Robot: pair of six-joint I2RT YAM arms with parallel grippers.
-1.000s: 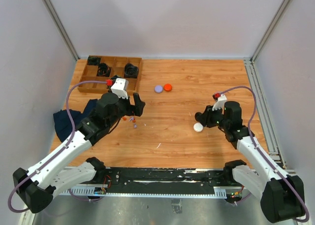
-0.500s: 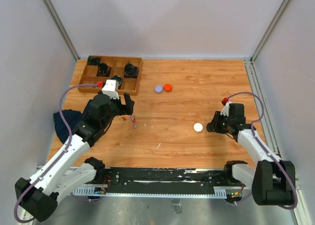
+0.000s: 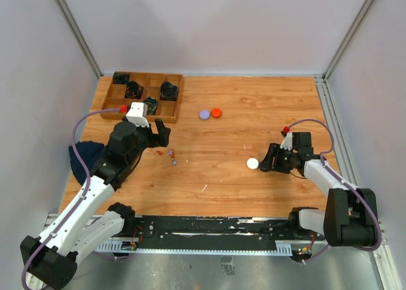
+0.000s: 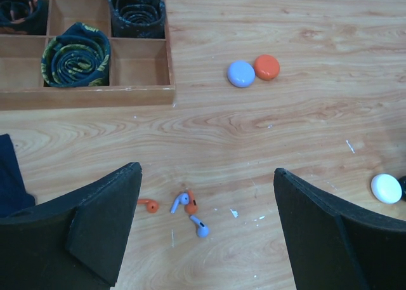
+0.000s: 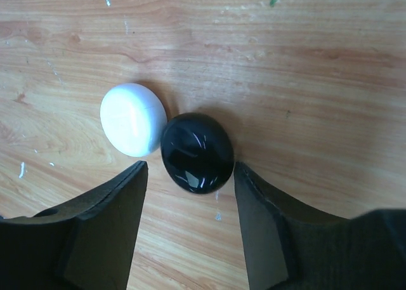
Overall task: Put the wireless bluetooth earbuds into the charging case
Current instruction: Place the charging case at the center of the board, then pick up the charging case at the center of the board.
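Note:
Two orange earbuds (image 4: 150, 205) (image 4: 191, 202) and two purple earbuds (image 4: 178, 202) (image 4: 200, 226) lie loose on the wood. In the top view they show as a small cluster (image 3: 171, 155). My left gripper (image 4: 206, 198) (image 3: 163, 134) is open and empty, hovering just left of them. A white round case (image 5: 133, 120) (image 3: 253, 164) touches a shut black round case (image 5: 196, 152). My right gripper (image 5: 190, 176) (image 3: 266, 163) is low and open, and the black case lies just ahead between its fingertips. A purple case (image 3: 204, 114) and an orange case (image 3: 216, 112) sit together at mid-back.
A wooden compartment tray (image 3: 174, 106) with rolled-up dark patterned cloths stands at the back left. A dark blue cloth (image 3: 82, 160) lies at the left edge under my left arm. Metal rails run along the right edge.
My left gripper has drawn back to the left, away from the earbuds. My right arm has lowered and stretched out flat, its gripper now at the black case, and the white case has shifted slightly left.

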